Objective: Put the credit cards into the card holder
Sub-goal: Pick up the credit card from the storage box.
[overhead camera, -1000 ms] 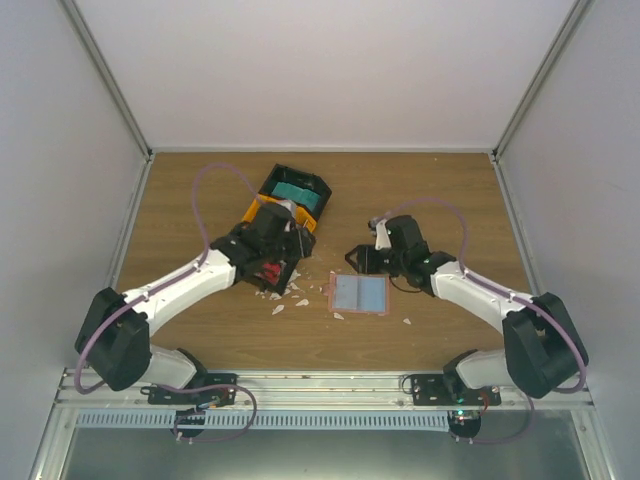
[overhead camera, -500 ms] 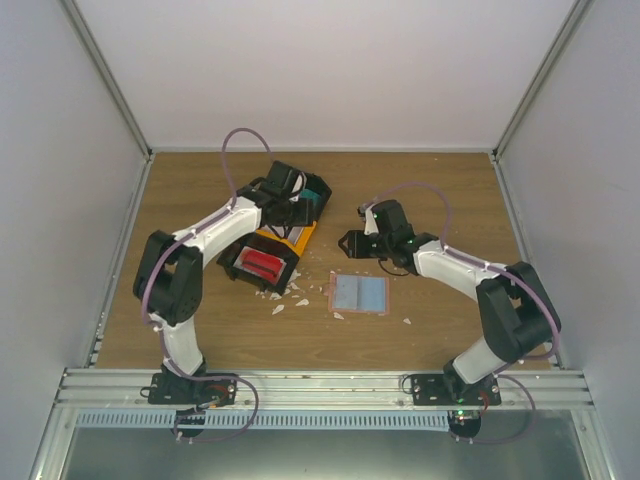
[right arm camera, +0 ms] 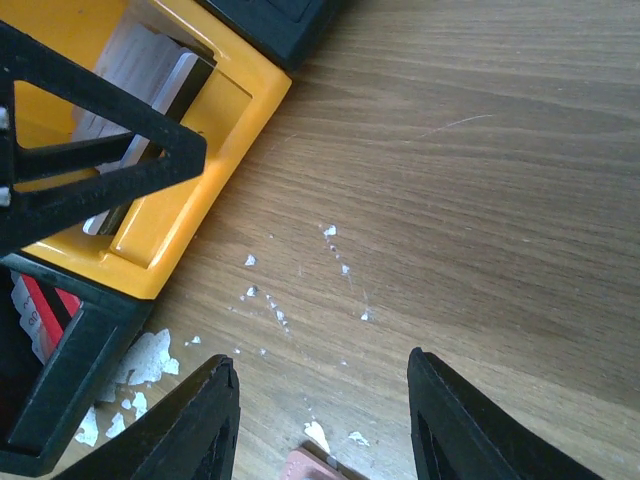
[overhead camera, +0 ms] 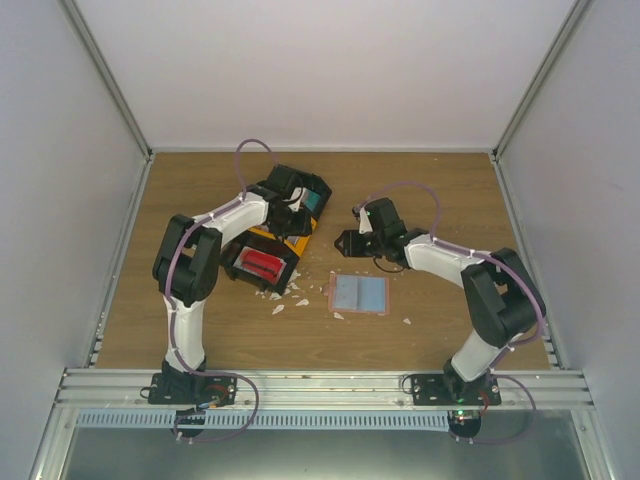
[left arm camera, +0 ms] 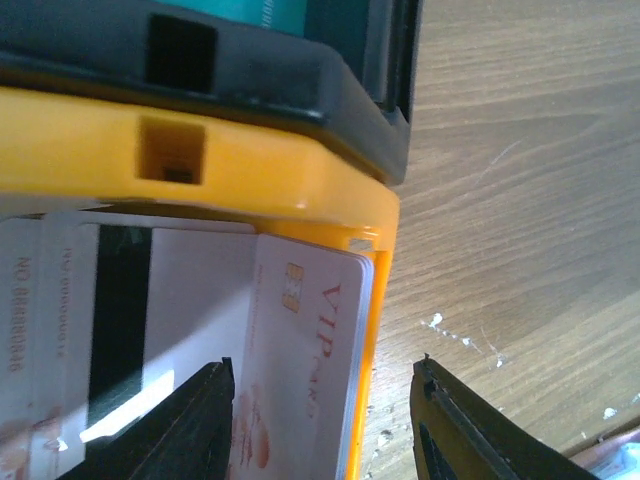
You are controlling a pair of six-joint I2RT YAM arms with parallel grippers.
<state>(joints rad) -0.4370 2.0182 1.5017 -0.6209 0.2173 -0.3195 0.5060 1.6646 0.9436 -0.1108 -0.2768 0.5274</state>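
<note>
The card holder [overhead camera: 358,293] lies open on the table, light blue inside with a salmon rim; its corner shows in the right wrist view [right arm camera: 310,465]. A stack of white credit cards [left arm camera: 300,370] marked "VIP" in red lies in the orange middle compartment of the tray [overhead camera: 300,243]. Red cards [overhead camera: 262,264] lie in the near black compartment. My left gripper [left arm camera: 323,380] is open, its jaws standing either side of the white stack's edge and the orange rim. My right gripper [right arm camera: 320,357] is open and empty above bare wood between the tray and the holder.
The black-and-orange tray's rim [left arm camera: 250,170] holds a teal item [overhead camera: 303,197] in its far compartment. White paper scraps [overhead camera: 285,295] lie by the tray's near corner. My left gripper's finger [right arm camera: 100,160] shows over the tray in the right wrist view.
My left arm has lowered over the tray's orange middle compartment. My right gripper has shifted a little up and left, toward the tray.
</note>
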